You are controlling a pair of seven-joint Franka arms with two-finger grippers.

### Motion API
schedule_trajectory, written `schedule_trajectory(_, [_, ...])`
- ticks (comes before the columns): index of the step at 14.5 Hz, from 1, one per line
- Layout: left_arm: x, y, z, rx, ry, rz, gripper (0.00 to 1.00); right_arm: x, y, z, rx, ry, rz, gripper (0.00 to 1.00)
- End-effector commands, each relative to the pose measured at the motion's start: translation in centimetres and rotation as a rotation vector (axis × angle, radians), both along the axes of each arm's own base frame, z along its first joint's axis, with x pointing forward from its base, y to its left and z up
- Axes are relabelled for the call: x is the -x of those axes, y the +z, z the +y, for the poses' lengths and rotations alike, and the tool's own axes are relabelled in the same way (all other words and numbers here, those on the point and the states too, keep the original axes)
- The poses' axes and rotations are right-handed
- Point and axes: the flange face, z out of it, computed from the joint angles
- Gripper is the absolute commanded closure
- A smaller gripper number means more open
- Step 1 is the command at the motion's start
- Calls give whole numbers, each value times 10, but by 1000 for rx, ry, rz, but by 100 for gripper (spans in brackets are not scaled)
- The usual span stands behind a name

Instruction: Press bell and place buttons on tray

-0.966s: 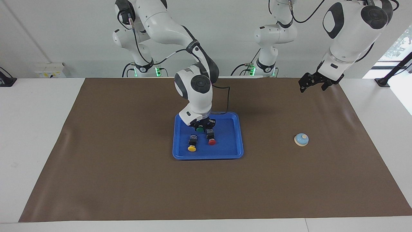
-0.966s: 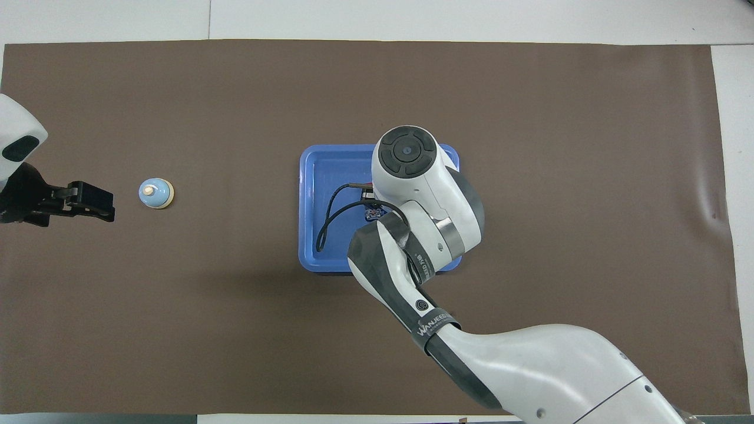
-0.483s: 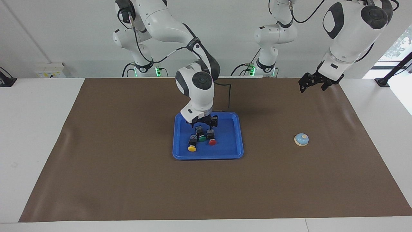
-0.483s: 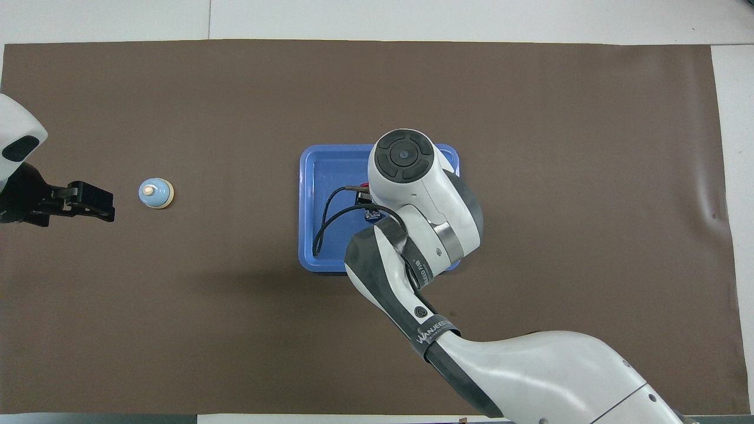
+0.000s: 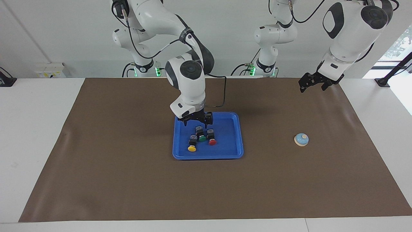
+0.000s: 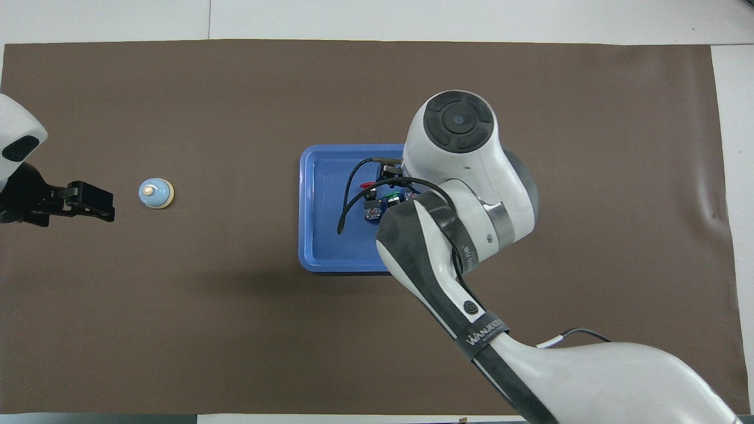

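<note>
Blue tray (image 5: 236, 137) holds all three buttons (image 5: 201, 138) just below the right gripper (image 5: 196, 120), fingers apart and empty (apparently after release), the bell (image 5: 301, 140) well apart under the waiting, open left gripper (image 5: 313, 82).

The blue tray (image 5: 225, 155) sits mid-mat with the yellow button (image 5: 192, 145), green button (image 5: 201, 136) and red button (image 5: 211, 139) packed close together in its half toward the right arm's end; no finger would fit between them. The tray's other half is bare floor, open from above. The right gripper (image 5: 196, 121) hangs open over the buttons, blocking a straight drop there. The bell (image 5: 301, 139) stands alone on the brown mat (image 5: 128, 180), well apart from the tray, with clear room all round. The left gripper (image 5: 311, 84) waits, jaws apart, above the mat nearer the robots than the bell.
</note>
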Motion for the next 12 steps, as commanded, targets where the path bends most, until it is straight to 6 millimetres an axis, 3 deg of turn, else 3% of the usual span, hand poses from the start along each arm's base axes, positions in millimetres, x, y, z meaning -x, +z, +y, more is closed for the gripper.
schedule_trajectory(1, [3, 6, 1, -8, 7, 2, 0, -4, 49, -64, -16, -7, -4, 0])
schedule_trajectory(3, [3, 7, 1, -8, 7, 1, 0, -8, 77, -117, -18, -28, -3, 0])
schedule_trajectory(6, [3, 6, 1, -9, 8, 2, 0, 3, 130, -206, -23, 27, -8, 0])
schedule_trajectory(9, [3, 6, 1, -8, 7, 2, 0, 20, 163, -263, -25, 61, -13, 0])
schedule_trajectory(12, [3, 6, 1, -8, 7, 2, 0, 38, 172, -292, -25, 115, 47, 0])
